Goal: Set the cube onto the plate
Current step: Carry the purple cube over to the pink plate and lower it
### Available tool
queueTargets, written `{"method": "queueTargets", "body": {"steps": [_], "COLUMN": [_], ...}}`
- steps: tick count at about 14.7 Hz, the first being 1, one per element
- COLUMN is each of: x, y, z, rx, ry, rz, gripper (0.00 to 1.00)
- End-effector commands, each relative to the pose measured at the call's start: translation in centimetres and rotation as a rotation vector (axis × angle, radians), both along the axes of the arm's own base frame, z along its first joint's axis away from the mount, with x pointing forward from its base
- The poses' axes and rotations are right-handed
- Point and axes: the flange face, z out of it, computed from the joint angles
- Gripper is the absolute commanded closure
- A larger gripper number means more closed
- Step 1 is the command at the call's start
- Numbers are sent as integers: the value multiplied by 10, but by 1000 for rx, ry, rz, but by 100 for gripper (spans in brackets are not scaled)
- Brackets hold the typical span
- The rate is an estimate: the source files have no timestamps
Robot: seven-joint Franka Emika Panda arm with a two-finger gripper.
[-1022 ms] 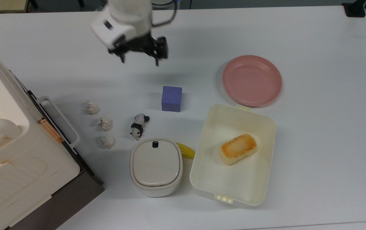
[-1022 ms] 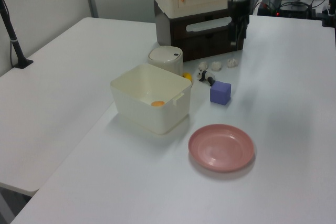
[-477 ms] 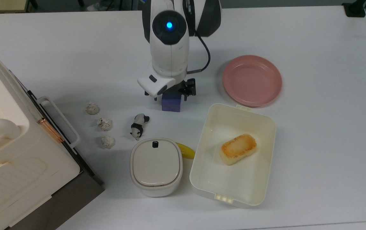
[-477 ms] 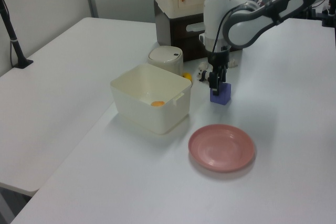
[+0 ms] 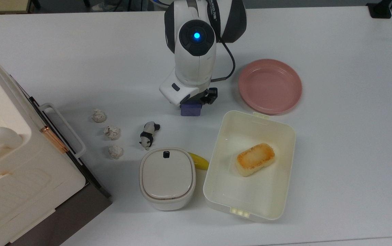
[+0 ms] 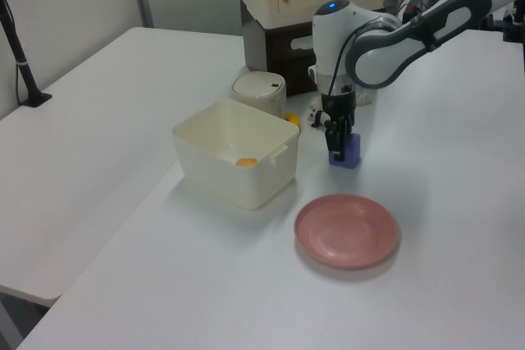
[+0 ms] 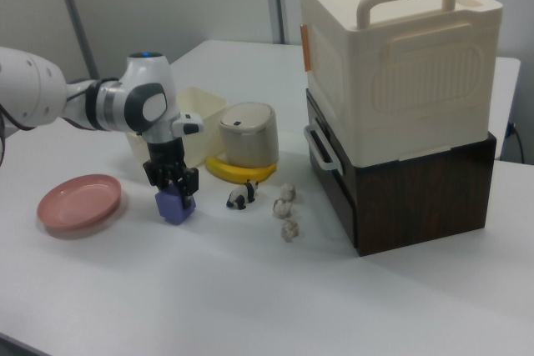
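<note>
Gripper point(image 7: 173, 187) clamped on cube point(image 7: 175, 205), jaws closed on its sides; both near plate point(image 7: 79, 202), on its right in the right view

No writing, label, brand, number or sign can be read in any view.

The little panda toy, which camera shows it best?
The top view: the panda lies in the open, black and white clear. The right view shows it small beside the banana. In the left view it's a speck behind the gripper.
</note>
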Motion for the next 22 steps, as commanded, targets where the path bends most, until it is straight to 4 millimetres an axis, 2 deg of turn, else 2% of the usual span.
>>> {"method": "queueTargets", "body": {"steps": [1,3,5,9,12,13,14,16,19,20,22], "x": [-25,-27,-35,-59,-71,-74,-76,-77,-79,-80,-79], "y": [25,60,99,178,226,235,243,246,235,227,180], "z": [54,71,70,60,48,42,40,42,65,77,124], "rx": [8,38,36,30,7,-11,-19,-33,-49,-54,-58], "ry": [38,10,1,-10,-44,-60,-80,-98,-93,-89,-50], "rz": [61,39,5,-35,-82,-94,-130,-165,-153,-139,-60], "gripper": [86,85,75,67,40,24,0,0,0,0,0]}}
